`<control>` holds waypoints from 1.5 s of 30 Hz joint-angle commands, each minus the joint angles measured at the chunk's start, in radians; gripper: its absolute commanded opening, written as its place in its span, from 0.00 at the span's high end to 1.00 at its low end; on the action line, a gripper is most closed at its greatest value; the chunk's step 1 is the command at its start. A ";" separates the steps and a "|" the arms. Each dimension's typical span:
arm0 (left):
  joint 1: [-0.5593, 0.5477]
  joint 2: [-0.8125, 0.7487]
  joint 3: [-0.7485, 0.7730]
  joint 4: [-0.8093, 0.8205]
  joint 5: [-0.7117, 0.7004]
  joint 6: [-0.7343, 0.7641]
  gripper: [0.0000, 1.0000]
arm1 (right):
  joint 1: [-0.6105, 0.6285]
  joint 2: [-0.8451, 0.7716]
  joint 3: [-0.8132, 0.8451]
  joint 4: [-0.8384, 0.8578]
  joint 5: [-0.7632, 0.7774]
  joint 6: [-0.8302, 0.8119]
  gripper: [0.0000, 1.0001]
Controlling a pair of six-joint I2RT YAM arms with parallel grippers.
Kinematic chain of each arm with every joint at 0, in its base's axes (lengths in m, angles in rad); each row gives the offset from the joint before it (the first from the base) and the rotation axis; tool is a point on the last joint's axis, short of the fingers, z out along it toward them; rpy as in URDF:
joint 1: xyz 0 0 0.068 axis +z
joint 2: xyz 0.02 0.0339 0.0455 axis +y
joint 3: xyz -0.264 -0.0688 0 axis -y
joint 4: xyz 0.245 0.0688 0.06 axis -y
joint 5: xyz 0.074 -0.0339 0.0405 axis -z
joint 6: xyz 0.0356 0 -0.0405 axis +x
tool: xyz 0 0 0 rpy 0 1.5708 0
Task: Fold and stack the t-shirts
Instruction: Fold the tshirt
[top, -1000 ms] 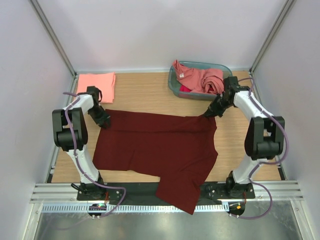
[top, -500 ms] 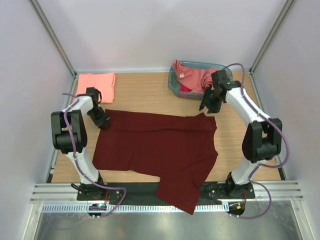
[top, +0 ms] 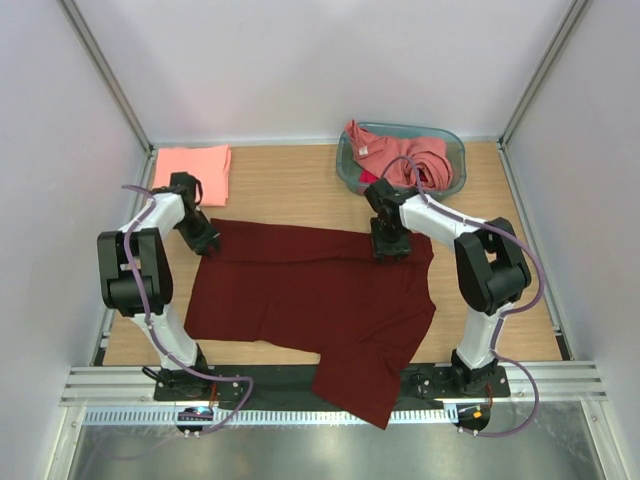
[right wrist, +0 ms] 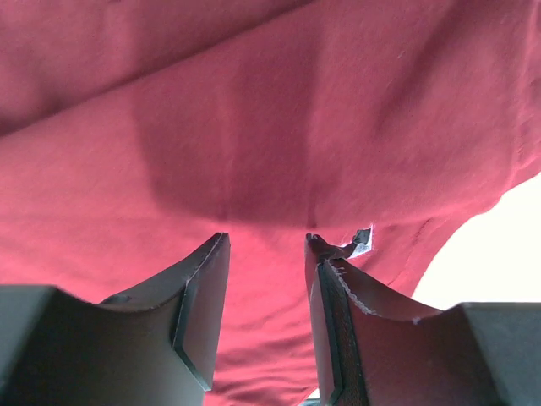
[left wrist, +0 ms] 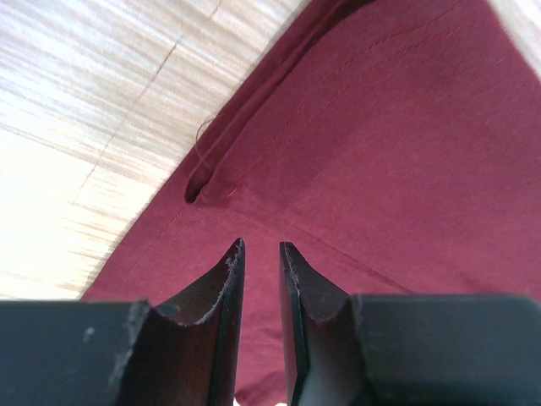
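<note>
Wooden table (top: 290, 190), maroon t-shirt (top: 320, 290) spread flat, right gripper (right wrist: 266, 241) with jaws apart above its top edge, left gripper (left wrist: 260, 249) barely parted at its corner, seemingly empty, basket (top: 452, 140) holding pink t-shirts (top: 400, 155)

Looked like a lab robot cell: plain white panel walls (top: 300, 60) on aluminium posts (top: 108, 72) enclosed a wooden table (top: 290, 190), slotted rail (top: 110, 385) along its near edge.

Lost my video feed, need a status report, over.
Left gripper: jaws barely apart, empty, at far left corner of maroon shirt. Right gripper: jaws open above its far edge. Shirt spread out, far side folded over. Nothing in the way.
</note>
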 commanded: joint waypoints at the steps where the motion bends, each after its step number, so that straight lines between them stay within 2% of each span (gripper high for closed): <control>1: -0.003 -0.050 -0.018 -0.009 0.010 0.012 0.76 | 0.005 0.017 0.060 0.016 0.115 -0.054 0.53; 7: -0.004 -0.033 -0.012 -0.006 0.010 0.014 0.76 | 0.007 0.055 0.088 0.014 0.158 -0.065 0.61; 10: -0.003 -0.024 -0.005 -0.005 0.011 0.009 0.76 | 0.007 0.064 0.096 0.023 0.162 -0.062 0.70; 13: -0.003 -0.016 0.002 -0.005 0.013 0.006 0.76 | 0.008 0.072 0.112 0.022 0.162 -0.062 0.82; 14: -0.003 -0.015 0.004 -0.006 0.013 0.006 0.76 | 0.007 0.074 0.117 0.019 0.164 -0.060 0.90; 17: -0.003 -0.012 0.008 -0.006 0.010 0.008 0.76 | 0.005 0.077 0.148 0.011 0.170 -0.066 0.99; 24: -0.004 -0.001 0.008 -0.005 0.003 0.006 0.76 | -0.005 0.152 0.273 -0.029 0.164 -0.042 0.99; 35: -0.004 0.010 0.016 -0.008 -0.001 0.020 0.76 | -0.082 0.299 0.485 -0.047 0.043 -0.031 0.99; 42: -0.004 0.027 0.034 -0.005 0.007 0.022 0.76 | -0.108 0.345 0.591 -0.085 0.018 -0.010 0.98; 45: -0.003 0.028 0.036 -0.005 0.010 0.020 0.76 | -0.116 0.336 0.611 -0.108 0.024 -0.033 0.76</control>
